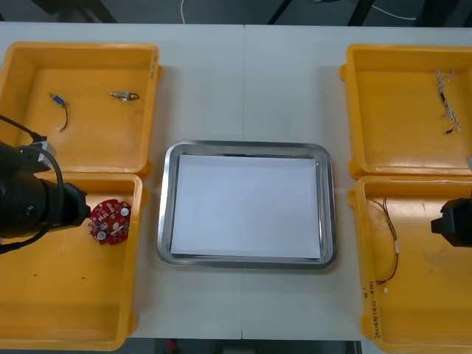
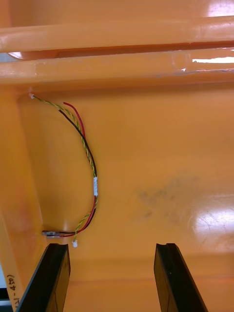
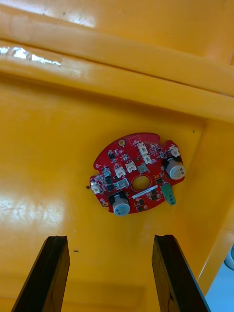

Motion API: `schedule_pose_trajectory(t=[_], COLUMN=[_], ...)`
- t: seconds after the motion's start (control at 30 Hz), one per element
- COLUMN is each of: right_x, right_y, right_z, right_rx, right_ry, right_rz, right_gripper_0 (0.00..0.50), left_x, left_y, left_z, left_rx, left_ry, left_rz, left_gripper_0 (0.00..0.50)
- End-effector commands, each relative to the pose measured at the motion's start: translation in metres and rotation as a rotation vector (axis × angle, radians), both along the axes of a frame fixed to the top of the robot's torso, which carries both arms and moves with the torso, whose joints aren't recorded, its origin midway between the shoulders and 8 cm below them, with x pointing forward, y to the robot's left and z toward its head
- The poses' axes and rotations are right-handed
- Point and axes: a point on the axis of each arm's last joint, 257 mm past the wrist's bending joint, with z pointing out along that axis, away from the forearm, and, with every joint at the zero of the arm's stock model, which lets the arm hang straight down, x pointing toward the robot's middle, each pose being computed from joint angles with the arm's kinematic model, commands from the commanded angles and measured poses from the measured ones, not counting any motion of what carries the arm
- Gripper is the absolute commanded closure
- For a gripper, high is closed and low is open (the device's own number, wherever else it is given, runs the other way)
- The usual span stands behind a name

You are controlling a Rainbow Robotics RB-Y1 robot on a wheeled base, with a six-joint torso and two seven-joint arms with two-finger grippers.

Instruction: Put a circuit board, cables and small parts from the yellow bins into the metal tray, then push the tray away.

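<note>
The left gripper (image 3: 107, 241) hangs over the near-left yellow bin (image 1: 66, 295) with its two black fingers (image 3: 48, 273) spread wide and nothing held between them. The round red circuit board (image 3: 139, 173) lies flat on the bin floor just ahead of the fingertips. It is apart from them, roughly centred on the gap and a little nearer one finger, close to the bin wall on the tray side. The right gripper (image 2: 112, 246) hangs over the near-right yellow bin (image 1: 428, 295), its fingers (image 2: 168, 273) likewise wide apart and gripping nothing. The red and yellow cable (image 2: 92, 175) lies on that bin's floor ahead of the finger nearer the bin wall, curving away from it along the wall. The cable's dark plug end sits just off that fingertip without touching it. The metal tray (image 1: 166, 206), white inside, sits on the worktop (image 1: 243, 81) between the two grippers, beside both near bins. Beyond the left gripper, the far-left yellow bin (image 1: 29, 74) holds a short dark cable (image 1: 59, 109) and a small metal part (image 1: 124, 95), well apart from each other. Beyond the right gripper, the far-right yellow bin (image 1: 398, 110) holds a twisted blue and white cable (image 1: 446, 99).
</note>
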Motion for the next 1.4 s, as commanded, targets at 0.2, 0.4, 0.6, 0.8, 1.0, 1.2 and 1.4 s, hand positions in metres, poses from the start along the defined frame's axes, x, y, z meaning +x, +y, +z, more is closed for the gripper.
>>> schedule_pose_trajectory(t=[0.2, 0.4, 0.6, 0.8, 1.0, 1.2, 1.4], right_x=[-0.002, 0.004, 0.011, 0.019, 0.019, 0.021, 0.02], right_y=[0.021, 0.02, 0.019, 0.018, 0.022, 0.025, 0.027], right_z=[-0.025, -0.037, -0.053, -0.067, -0.082, -0.096, -0.104], right_rx=[0.026, 0.032, 0.061, 0.011, 0.026, 0.062, 0.071], right_ry=[0.03, 0.036, 0.049, 0.036, 0.057, 0.072, 0.062], right_rz=[-0.003, -0.012, -0.032, -0.043, -0.066, -0.088, -0.087], right_gripper_0=[0.0, 0.0, 0.0, 0.0, 0.0, 0.0, 0.0], left_x=[-0.012, -0.008, -0.005, -0.004, -0.004, -0.003, -0.003], left_y=[-0.013, -0.014, -0.016, -0.016, -0.015, -0.014, -0.018], left_z=[-0.023, -0.032, -0.044, -0.055, -0.066, -0.071, -0.077], left_rx=[-0.063, -0.083, -0.101, -0.099, -0.088, -0.09, -0.098], left_ry=[0.032, 0.035, 0.041, 0.041, 0.042, 0.04, 0.043], left_rz=[0.089, 0.113, 0.132, 0.142, 0.146, 0.156, 0.156], left_gripper_0=[0.0, 0.0, 0.0, 0.0, 0.0, 0.0, 0.0])
